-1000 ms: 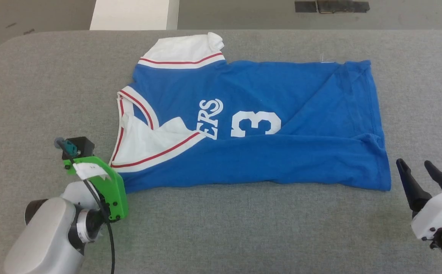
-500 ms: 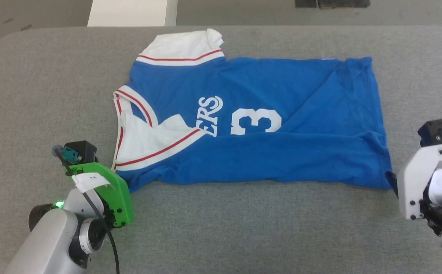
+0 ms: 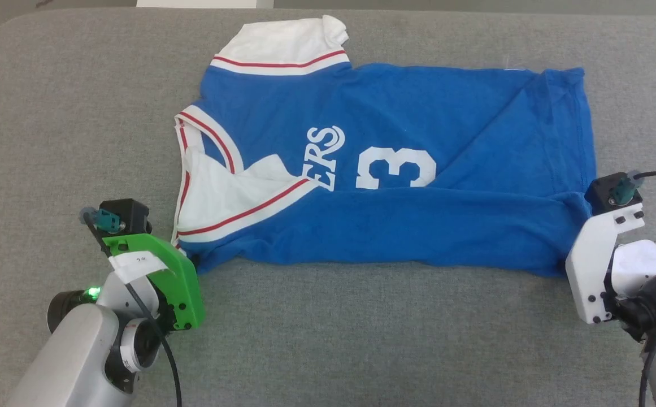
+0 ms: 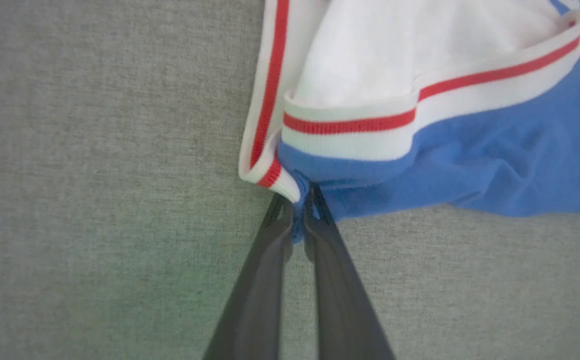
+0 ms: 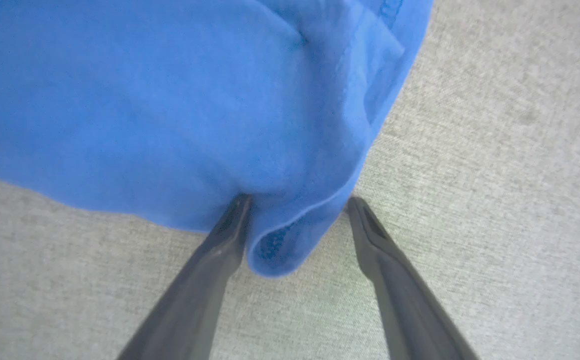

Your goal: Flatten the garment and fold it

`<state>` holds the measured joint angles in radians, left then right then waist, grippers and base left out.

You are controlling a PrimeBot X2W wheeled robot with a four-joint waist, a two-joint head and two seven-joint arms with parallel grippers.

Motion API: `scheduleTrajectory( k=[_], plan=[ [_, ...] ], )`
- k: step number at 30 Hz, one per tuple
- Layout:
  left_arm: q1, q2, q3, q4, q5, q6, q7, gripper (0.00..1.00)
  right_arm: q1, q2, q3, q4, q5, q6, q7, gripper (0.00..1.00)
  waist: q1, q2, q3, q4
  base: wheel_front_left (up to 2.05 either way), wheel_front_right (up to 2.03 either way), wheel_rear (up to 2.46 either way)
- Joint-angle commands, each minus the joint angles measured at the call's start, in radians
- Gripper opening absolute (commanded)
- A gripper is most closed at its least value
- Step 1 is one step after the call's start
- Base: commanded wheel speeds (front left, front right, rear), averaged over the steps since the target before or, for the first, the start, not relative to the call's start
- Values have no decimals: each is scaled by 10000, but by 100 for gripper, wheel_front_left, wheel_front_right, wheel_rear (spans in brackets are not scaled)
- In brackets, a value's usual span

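Note:
The garment (image 3: 395, 226), a royal-blue jersey with white sleeves, red-striped trim and a white "3", lies on the grey table with its collar to the left and its near half folded over the middle. My left gripper (image 4: 299, 202) is shut on the garment's near collar-side corner (image 4: 309, 182), just below the striped trim. In the head view its fingers are hidden under the green wrist mount (image 3: 161, 265). My right gripper (image 5: 298, 201) stands open astride the near hem corner (image 5: 280, 250), and a rolled fold of blue cloth sits between its fingers.
Grey cloth covers the table (image 3: 361, 339), with bare room along the near side between my two arms. The far white sleeve (image 3: 282, 42) lies close to the table's back edge. The right arm's white wrist mount (image 3: 599, 260) covers the hem corner in the head view.
The head camera has tilted, shifting the whole picture up. My right gripper swung from being tipped far over beside the hem to pointing down over the hem corner. The left gripper kept its hold.

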<state>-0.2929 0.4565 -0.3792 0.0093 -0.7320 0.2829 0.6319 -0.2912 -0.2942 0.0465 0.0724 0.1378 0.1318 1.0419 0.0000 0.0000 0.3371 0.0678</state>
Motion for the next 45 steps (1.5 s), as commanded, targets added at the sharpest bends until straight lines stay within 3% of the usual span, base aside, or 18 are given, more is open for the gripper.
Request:
scheduleTrajectory(
  k=[1, 2, 15, 24, 29, 35, 42, 44, 45],
  plan=[
    [-44, -38, -9, 50, -25, 63, -48, 0, 120, 96, 234, 495, 179, -11, 98, 42, 0, 0, -26, 8, 0, 0, 0],
    [-26, -40, -1, 63, -39, 61, -68, 0, 97, 23, 259, 524, 277, -11, 88, 0, 0, 0, -48, 10, 0, 0, 0],
    [422, -13, 660, -74, -410, 239, -679, 0, 4, -252, -797, -43, 1020, -11, -642, 0, 0, 0, -751, -54, 0, 0, 0],
    [1987, 151, 1306, -949, -865, 708, -930, 0, 1327, -363, -1498, -1043, 1453, -11, -330, 0, 0, 0, -1591, -156, 0, 0, 0],
    [2911, 54, 1319, -1285, -1054, 922, -934, 0, 2330, -86, -1912, -1370, 1466, -11, -61, 0, 0, 0, -1729, -91, 0, 0, 0],
    [3215, -187, 1110, -931, -1218, 889, -882, 0, 3070, 317, -2052, -1133, 1410, -11, 4, 0, 0, 0, -1561, -54, 0, 0, 0],
    [2850, -384, 913, -62, -1370, 725, -689, 0, 2868, 459, -1940, -188, 1222, -11, -308, 0, 0, 0, -1361, -89, 0, 0, 0],
    [2730, -415, 908, 127, -1410, 660, -683, 48, 2752, 485, -1888, 13, 1266, -11, -468, 0, 0, 0, -1355, -104, 0, 0, 0],
    [2672, -418, 924, 200, -1416, 627, -716, 100, 2691, 486, -1849, 103, 1293, -11, -563, 38, 0, 0, -1376, -122, 0, 0, 0]
  ],
)
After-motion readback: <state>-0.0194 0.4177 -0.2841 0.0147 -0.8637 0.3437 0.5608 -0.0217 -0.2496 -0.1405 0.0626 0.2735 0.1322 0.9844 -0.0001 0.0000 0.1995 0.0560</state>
